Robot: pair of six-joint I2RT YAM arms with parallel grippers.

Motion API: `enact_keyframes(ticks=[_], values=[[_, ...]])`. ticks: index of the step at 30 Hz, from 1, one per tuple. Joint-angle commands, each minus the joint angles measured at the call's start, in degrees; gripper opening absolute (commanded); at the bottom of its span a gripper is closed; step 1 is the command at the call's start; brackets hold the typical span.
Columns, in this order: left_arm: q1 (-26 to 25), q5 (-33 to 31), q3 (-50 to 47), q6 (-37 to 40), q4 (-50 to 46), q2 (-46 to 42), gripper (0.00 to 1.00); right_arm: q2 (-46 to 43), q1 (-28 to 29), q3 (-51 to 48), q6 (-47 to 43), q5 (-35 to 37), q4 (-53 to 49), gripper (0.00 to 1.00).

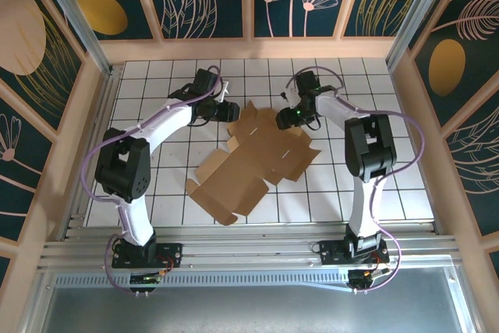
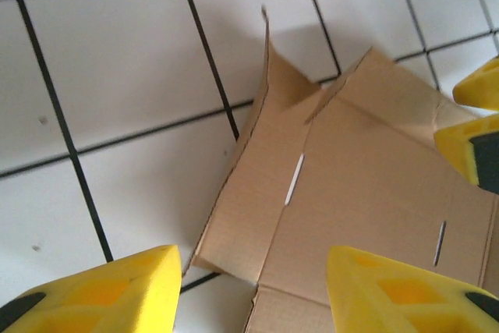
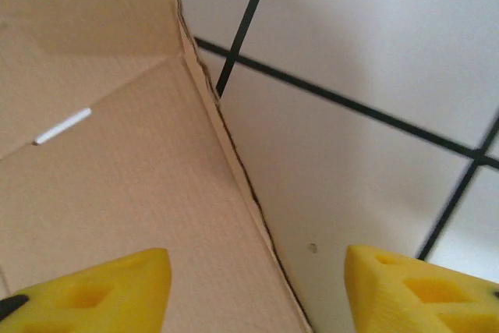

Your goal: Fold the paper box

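In the top view the left gripper (image 1: pixel 226 111), fingers apart and holding nothing, hangs at the far-left corner of the paper box (image 1: pixel 249 165). The box lies at about 4 o'clock from it as a flat sheet on the tiled table (image 1: pixel 148 91), with a raised flap at this corner in the left wrist view. The sheet's long axis runs from between 7 and 8 o'clock to between 1 and 2 o'clock. The right gripper (image 1: pixel 298 117), also spread and empty, straddles the far-right edge with the sheet at 7 o'clock and is nearer to it.
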Motion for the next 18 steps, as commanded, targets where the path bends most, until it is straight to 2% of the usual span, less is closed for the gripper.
enact_keyframes(ticks=[1,3,5,6,8,13,16,18], values=[[-0.36,2.17,1.23,0.83,-2.48,0.51,0.53,2.02,1.80,2.90,-1.75,6.05,-2.65,0.52],[-0.36,1.23,1.78,0.59,-2.37,0.50,0.54,2.14,2.60,3.44,-2.88,11.13,-2.37,0.35],[-0.27,0.68,1.93,0.31,-1.83,0.30,0.54,1.42,3.81,3.63,-4.93,16.65,-1.94,0.25],[-0.27,0.24,1.77,0.03,-1.39,-0.07,0.54,0.89,4.57,3.93,-6.43,20.26,-1.88,0.14],[-0.10,-1.24,1.19,-0.71,-0.05,-1.22,0.55,-0.56,6.19,4.04,-9.33,28.76,-0.83,0.00],[0.26,-4.05,-3.59,0.08,7.37,-6.88,0.54,-6.36,10.36,1.26,-23.39,51.24,8.24,0.00],[0.30,-4.37,-8.58,3.08,14.55,-10.85,0.55,-12.18,13.69,-7.18,-43.24,59.34,23.94,0.00],[0.25,-4.44,-11.69,4.95,19.32,-13.68,0.55,-16.24,15.30,-14.33,-58.87,61.18,37.26,0.00]])
